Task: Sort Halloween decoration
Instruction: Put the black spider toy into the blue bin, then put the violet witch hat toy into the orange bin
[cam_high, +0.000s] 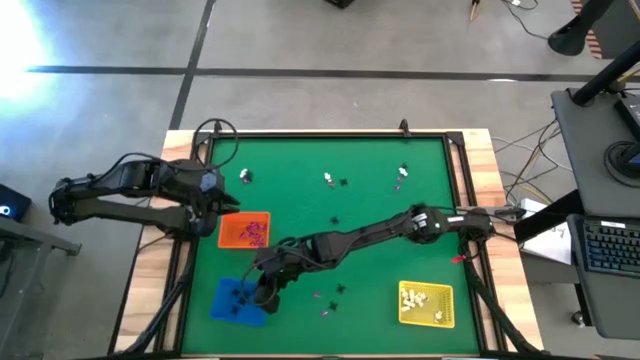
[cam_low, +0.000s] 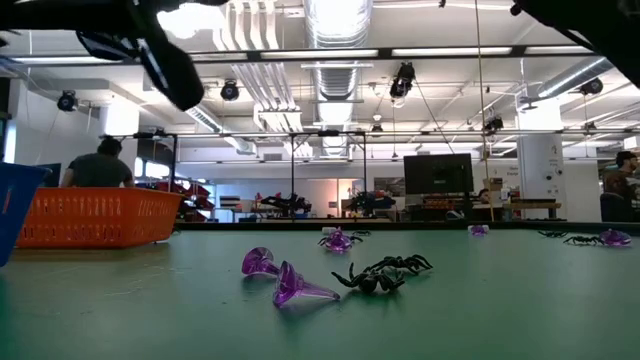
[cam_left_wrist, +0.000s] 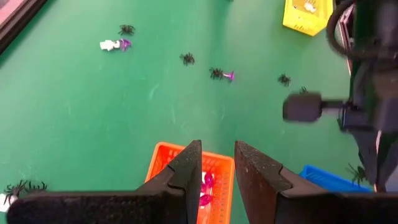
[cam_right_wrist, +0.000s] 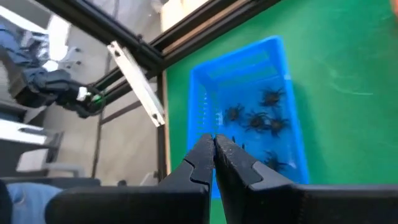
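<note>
Tiny Halloween decoration pieces lie loose on the green mat: black spiders, a white and purple piece, purple goblets and a spider near the front. My left gripper hovers mostly shut over the orange tray, which holds pinkish-purple pieces. My right gripper is shut and hangs over the near end of the blue tray, where several black spiders rest on its floor. The yellow tray holds white pieces. My right gripper's shut fingertips point slanting down over the blue tray. A few small dark specks show right at the tips; I cannot tell whether they are a piece held there or lie in the tray below.
The right arm stretches across the mat from the right edge to the blue tray. Loose pieces sit toward the far side and others between the blue and yellow trays. A black frame rims the mat.
</note>
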